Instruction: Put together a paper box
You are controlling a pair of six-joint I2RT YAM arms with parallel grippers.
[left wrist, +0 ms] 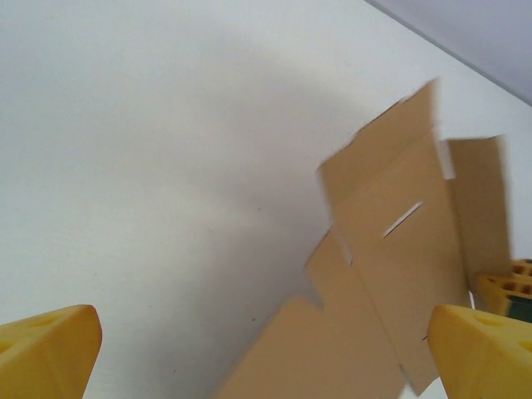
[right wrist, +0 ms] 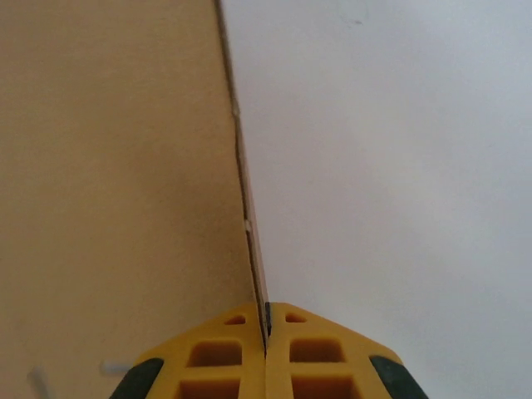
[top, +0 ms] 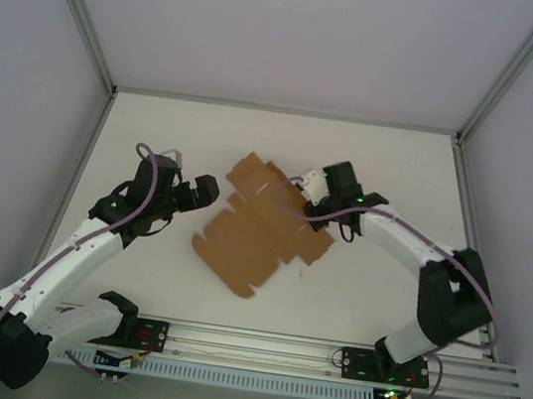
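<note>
Two arms [top: 396, 237] are bent toward the paper box [top: 256, 233]. Its edge is pinched by the right pincer [right wrist: 266, 332]; the left pincer [left wrist: 264, 349] is held open beside it.

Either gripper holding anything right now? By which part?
Right gripper is shut on the paper box, a flat sheet, pinching the thin edge of a flap on its right side. Left gripper is open, holding nothing.

free: far strip of table [top: 286, 134] and near-right patch bare, wide passage | blocked: flat paper box [top: 250, 242] covers mid-table | left gripper [top: 208, 192] spread wide just left of the sheet, thin bare gap between | right gripper [right wrist: 266, 331] clamped on sheet's right edge, arm crosses right side | bounds: walls [top: 24, 73] left/right/far, rail [top: 265, 345] near
</note>
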